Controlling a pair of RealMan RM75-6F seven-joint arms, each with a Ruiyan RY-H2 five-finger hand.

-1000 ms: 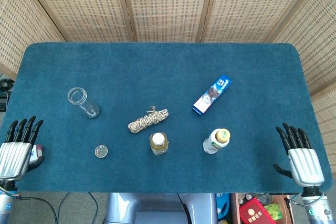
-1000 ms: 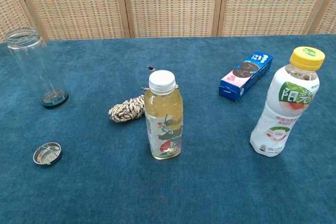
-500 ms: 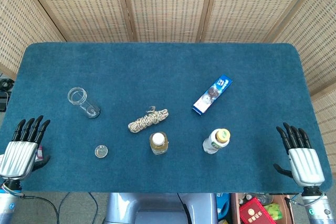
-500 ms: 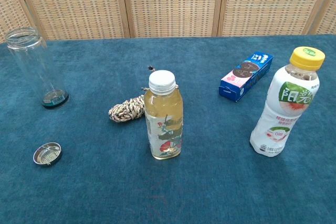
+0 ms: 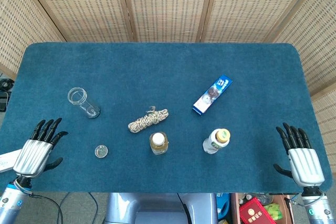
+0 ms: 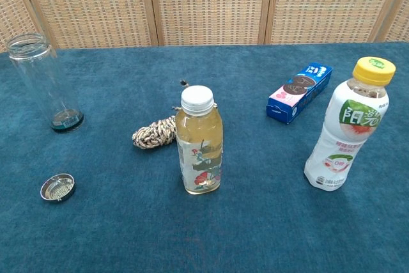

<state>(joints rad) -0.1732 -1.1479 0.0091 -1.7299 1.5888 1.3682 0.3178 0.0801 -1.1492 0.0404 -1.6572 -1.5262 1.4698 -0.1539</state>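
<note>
Chinese "阳光" on yellow-capped bottle (image 6: 346, 127)

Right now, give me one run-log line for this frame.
left hand: open, nearest white box | right hand: open, near table edge | tea bottle, yellow-cap bottle: upright, untouched

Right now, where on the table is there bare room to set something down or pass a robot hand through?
The far strip of the table behind the glass jar and cookie box is bare, and so is the right side beyond the yellow-capped bottle. It is crowded mid-front: rope bundle and white-capped bottle sit close together.
</note>
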